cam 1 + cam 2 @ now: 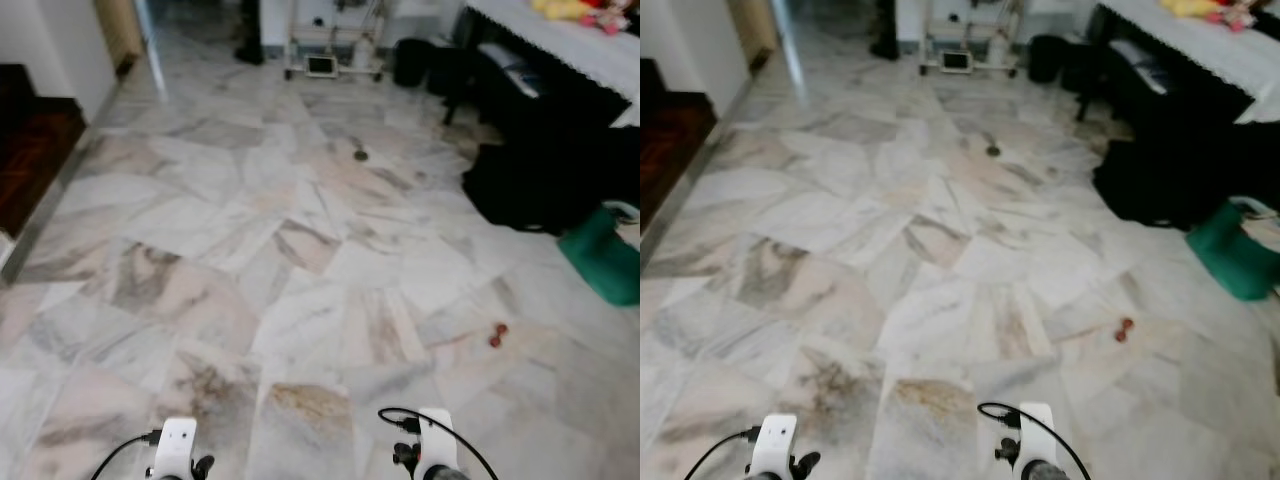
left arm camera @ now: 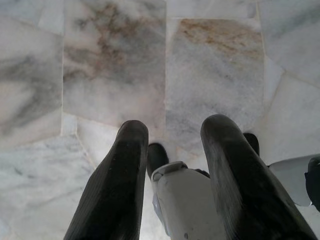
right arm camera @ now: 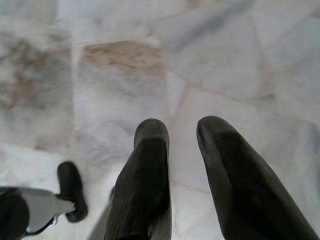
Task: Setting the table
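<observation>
Both grippers' fingers [image 2: 125, 180] apart, pointing down

Marble floor [image 1: 300, 250], small red object [image 1: 496, 335], green bag [image 1: 605, 255], black bag [image 1: 520, 185]

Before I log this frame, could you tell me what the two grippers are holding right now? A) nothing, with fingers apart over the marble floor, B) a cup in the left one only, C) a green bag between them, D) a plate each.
A: the left gripper and right gripper each show spread fingers with just marble floor between them.
</observation>
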Controlling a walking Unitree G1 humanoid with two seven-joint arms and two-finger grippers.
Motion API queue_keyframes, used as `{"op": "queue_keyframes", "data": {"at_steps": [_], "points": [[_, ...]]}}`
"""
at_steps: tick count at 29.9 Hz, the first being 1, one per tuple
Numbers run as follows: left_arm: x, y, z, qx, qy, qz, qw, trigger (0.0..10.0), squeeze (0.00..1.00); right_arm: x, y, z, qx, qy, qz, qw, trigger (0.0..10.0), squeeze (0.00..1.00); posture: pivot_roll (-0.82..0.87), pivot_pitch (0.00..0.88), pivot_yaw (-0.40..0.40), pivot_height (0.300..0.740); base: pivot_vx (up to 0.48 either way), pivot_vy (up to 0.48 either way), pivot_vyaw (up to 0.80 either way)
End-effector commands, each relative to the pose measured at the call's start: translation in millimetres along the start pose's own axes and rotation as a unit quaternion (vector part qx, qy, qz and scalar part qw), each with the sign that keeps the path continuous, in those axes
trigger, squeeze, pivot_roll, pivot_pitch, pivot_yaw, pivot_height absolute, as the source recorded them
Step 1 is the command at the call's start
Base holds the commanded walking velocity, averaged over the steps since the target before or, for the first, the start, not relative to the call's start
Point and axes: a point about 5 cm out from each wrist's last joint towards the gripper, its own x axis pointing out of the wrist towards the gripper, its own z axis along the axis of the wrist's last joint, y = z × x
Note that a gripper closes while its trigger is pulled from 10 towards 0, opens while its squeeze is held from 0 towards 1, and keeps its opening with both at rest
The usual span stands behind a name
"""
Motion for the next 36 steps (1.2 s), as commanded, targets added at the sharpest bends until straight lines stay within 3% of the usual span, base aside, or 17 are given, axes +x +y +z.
{"op": "queue_keyframes", "data": {"at_steps": [1, 14, 25, 36], "points": [[-1.0, 0.3, -5.9, -0.008, 0.014, 0.002, 1.000, 10.0, 0.00, -0.3, -6.9, 3.1, 0.004, -0.001, -0.010, 1.000, 10.0, 0.00, -0.02, 0.000, -0.080, 0.740, 0.000, 0.000, -0.76], [-2.9, 6.9, -9.4, -0.006, 0.020, 0.005, 1.000, 10.0, 0.00, 0.2, -4.1, 3.0, 0.015, -0.001, -0.015, 1.000, 10.0, 0.00, -0.02, 0.000, -0.073, 0.740, 0.000, 0.000, -0.76], [-6.5, 25.4, -9.6, 0.002, 0.024, 0.011, 1.000, 10.0, 0.00, -0.1, -7.9, 4.7, 0.019, -0.004, -0.021, 1.000, 10.0, 0.00, -0.02, 0.000, -0.065, 0.740, 0.000, 0.000, -0.76], [-1.9, 12.1, -4.0, 0.015, 0.024, 0.007, 1.000, 10.0, 0.00, -0.2, -7.9, 3.6, 0.018, -0.002, -0.022, 1.000, 10.0, 0.00, -0.02, 0.000, -0.067, 0.740, 0.000, 0.000, -0.76]]}}
